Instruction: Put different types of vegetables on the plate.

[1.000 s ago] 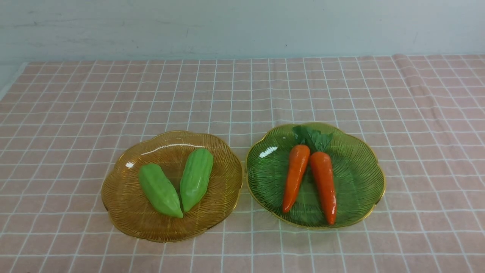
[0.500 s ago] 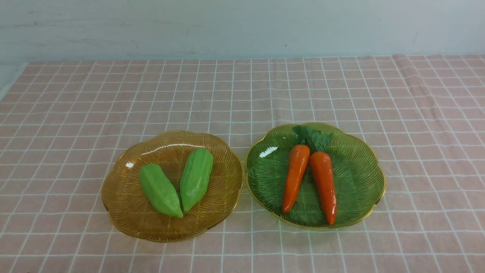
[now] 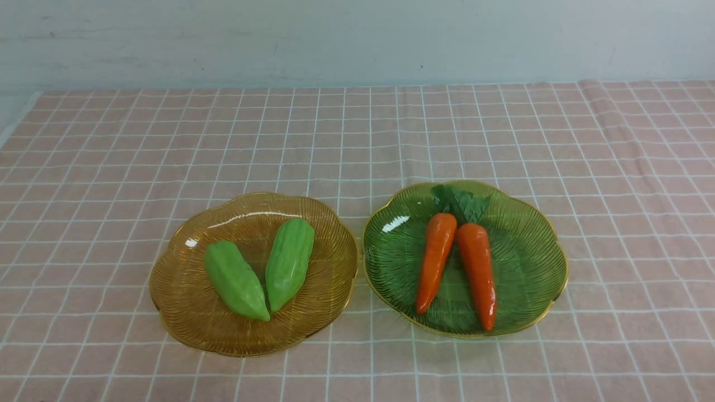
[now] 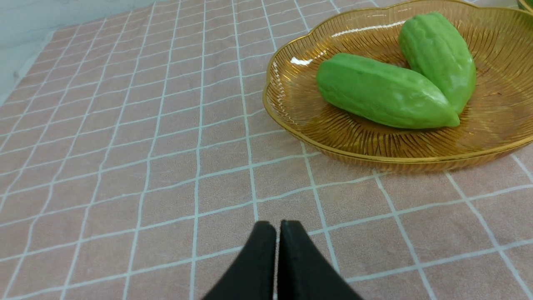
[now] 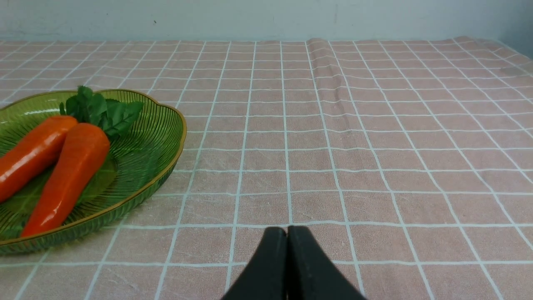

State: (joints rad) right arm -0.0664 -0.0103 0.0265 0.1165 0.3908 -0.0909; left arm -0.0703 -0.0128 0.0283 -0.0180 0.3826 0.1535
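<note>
Two light green ridged gourds (image 3: 234,280) (image 3: 289,261) lie side by side in an amber glass plate (image 3: 190,312) left of centre. Two orange carrots (image 3: 436,260) (image 3: 478,271) with dark green leafy tops (image 3: 461,202) lie in a green glass plate (image 3: 530,268) right of centre. The left wrist view shows the gourds (image 4: 385,92) (image 4: 439,56) in the amber plate (image 4: 333,133); my left gripper (image 4: 277,227) is shut and empty over the cloth, short of the plate. The right wrist view shows the carrots (image 5: 68,173) (image 5: 31,154) in the green plate (image 5: 158,141); my right gripper (image 5: 287,231) is shut and empty beside it. Neither gripper shows in the front view.
A pink cloth with a white grid (image 3: 357,128) covers the table, with a raised fold (image 3: 600,111) at the far right. A pale wall (image 3: 357,39) stands behind. The cloth's left edge (image 3: 17,123) shows at the far left.
</note>
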